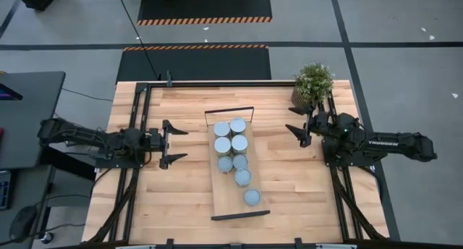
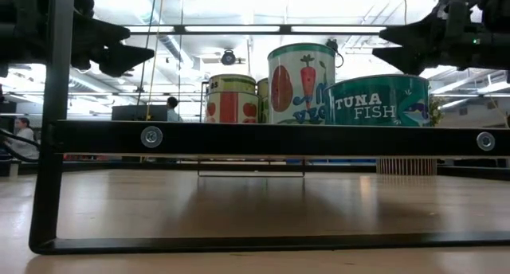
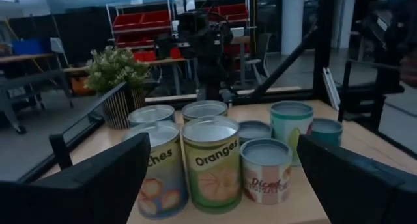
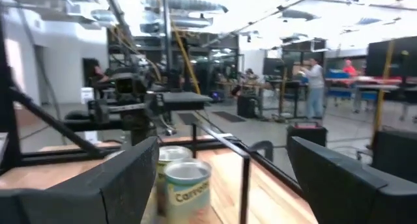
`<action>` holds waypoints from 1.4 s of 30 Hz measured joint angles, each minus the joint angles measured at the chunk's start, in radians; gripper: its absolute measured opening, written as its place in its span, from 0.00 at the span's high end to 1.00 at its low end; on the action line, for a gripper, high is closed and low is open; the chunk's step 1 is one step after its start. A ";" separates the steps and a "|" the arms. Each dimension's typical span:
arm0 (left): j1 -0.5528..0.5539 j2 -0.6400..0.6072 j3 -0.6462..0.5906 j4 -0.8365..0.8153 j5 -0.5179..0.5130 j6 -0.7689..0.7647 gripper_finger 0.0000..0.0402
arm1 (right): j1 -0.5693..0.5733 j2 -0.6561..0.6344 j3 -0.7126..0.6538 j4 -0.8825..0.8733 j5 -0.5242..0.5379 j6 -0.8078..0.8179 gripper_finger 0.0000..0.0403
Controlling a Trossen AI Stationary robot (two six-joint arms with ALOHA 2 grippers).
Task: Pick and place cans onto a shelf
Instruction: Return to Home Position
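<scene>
The light-wood shelf (image 1: pixel 233 200) lies along the middle of the table, with a black frame at each short end. Several cans stand upright on it by their bottoms, in two rows at the far end (image 1: pixel 230 135) and single toward the near end (image 1: pixel 252 197). My left gripper (image 1: pixel 185 144) is open and empty, left of the shelf, its fingers pointing at the cans. In its wrist view the Oranges can (image 3: pixel 210 164) stands nearest. My right gripper (image 1: pixel 291 134) is open and empty, right of the shelf, near the plant. Its wrist view shows a Carrots can (image 4: pixel 187 188).
A potted plant (image 1: pixel 312 82) stands at the table's far right, just behind my right gripper. In the low view the shelf's near black frame (image 2: pixel 48 146) stands in front of the tuna can (image 2: pixel 378 101) and a carrot can (image 2: pixel 301 83). Bare tabletop (image 1: pixel 181 198) lies either side of the shelf.
</scene>
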 joint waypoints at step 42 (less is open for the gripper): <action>0.043 -0.372 -0.001 -0.168 0.236 -0.272 0.02 | -0.119 -0.312 0.003 -0.103 -0.081 0.177 0.13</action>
